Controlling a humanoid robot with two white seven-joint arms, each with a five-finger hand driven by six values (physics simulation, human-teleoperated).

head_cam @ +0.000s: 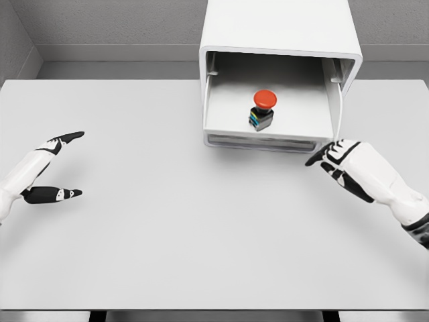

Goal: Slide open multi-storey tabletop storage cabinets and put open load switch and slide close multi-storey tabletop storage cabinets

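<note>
Right hand [342, 161] open, at drawer [268, 139] front, load switch [263, 109] inside, up-left.

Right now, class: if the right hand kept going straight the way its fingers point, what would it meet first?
Probably the front edge of the open drawer: the right hand points up-left at its near right corner. Depth is unclear from this view.

Single head view, high, tilted down over table [134, 255], facing cabinet [278, 33].

The pulled-out white drawer [268, 124] stands open from above; only the red-capped push-button switch [263, 109] occupies its middle. The white counter [201, 221] lies bare in front.
</note>
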